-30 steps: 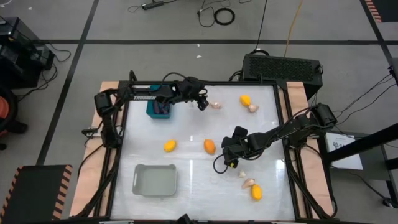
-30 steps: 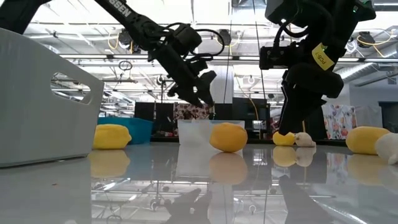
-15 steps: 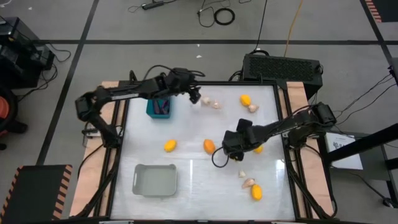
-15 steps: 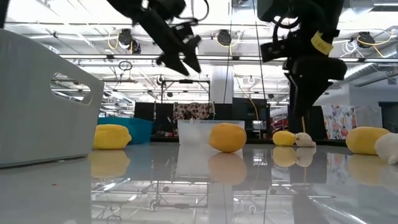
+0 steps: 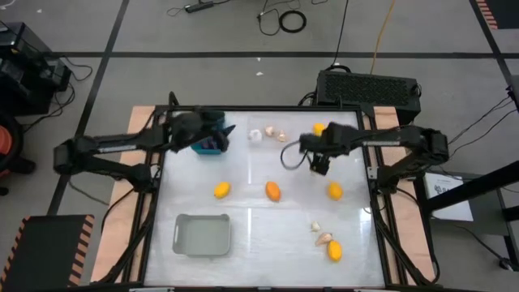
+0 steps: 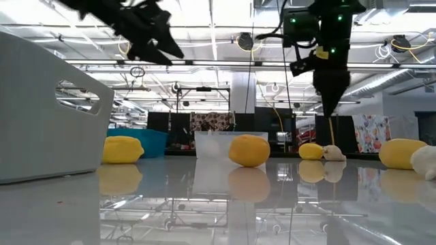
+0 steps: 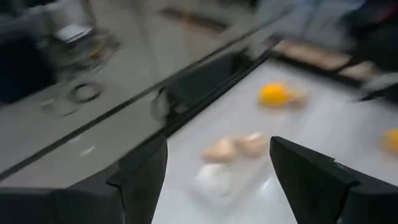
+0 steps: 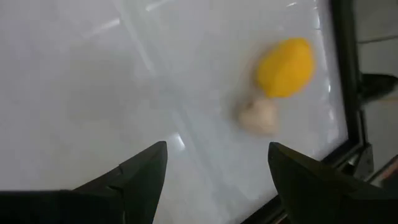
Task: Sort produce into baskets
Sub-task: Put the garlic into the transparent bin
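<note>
My left gripper [image 5: 228, 130] is open and empty, held high over the teal basket [image 5: 200, 146], which holds dark purple pieces. In its wrist view [image 7: 217, 165] it looks at the clear basket [image 7: 231, 177] with pale bulbs [image 7: 236, 147] inside. My right gripper [image 5: 319, 167] is open and empty above the table's far right part, fingers pointing down in the low view [image 6: 332, 102]. Its wrist view [image 8: 217, 168] shows a yellow oval [image 8: 284, 67] touching a garlic bulb [image 8: 260, 116] on the table. The grey basket [image 5: 202, 234] stands near the front left.
Yellow-orange ovals lie loose on the table [image 5: 221, 190], [image 5: 273, 191], [image 5: 334, 191], and one lies by the front right [image 5: 334, 251] next to two garlic bulbs [image 5: 323, 238]. A dark box [image 5: 369, 88] sits beyond the far edge.
My left gripper has risen and swung from the clear basket toward the table's left, ending over the teal basket; a white bulb now shows where it was. My right gripper has risen and gone from the table's middle toward the far edge, staying open.
</note>
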